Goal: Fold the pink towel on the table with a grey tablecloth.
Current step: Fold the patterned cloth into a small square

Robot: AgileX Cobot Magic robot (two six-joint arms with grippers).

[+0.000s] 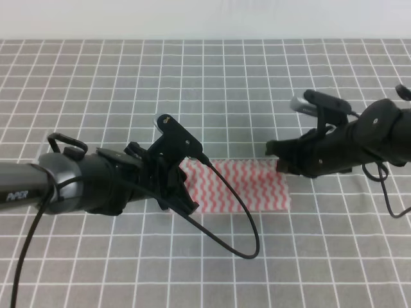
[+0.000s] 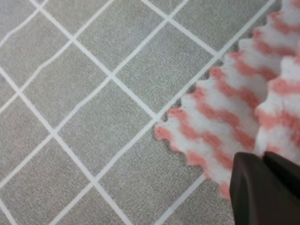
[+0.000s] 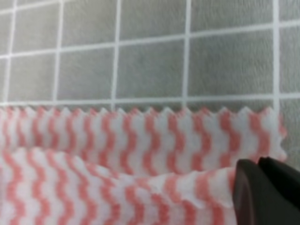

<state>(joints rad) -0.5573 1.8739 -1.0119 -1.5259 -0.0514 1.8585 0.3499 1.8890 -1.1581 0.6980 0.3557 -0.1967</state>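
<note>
Towel (image 1: 241, 186) lying on bench (image 1: 257, 83) near centre, between the two arms, already doubled into a wide strip: upper layer visible over lower one in right wrist view (image 3: 140, 136), far jagged edge of lower layer showing beyond it.

Left gripper (image 1: 186, 199) at towel's left end. Fingers (image 2: 262, 187) pressed together at the cloth edge; pinching the upper layer by the look of it, though contact point hidden.

Right gripper (image 1: 280, 165) at far right corner. Fingers (image 3: 267, 187) together at the edge of the raised layer; appear clamped on it.

Step judged: laying the folded layer down, or holding for the next fold.

Risks from here:
- Thin cloth slipping from either pinch if arms pull apart; fold collapses.
- Uneven travel of the arms skewing the layer; edges misaligned, as the offset at far edge already hints.
- Lower layer caught in a pinch, dragging whole towel across bench.
- Left arm's looping cable (image 1: 237, 224) lies over the towel's near edge; could snag and shift it.
</note>
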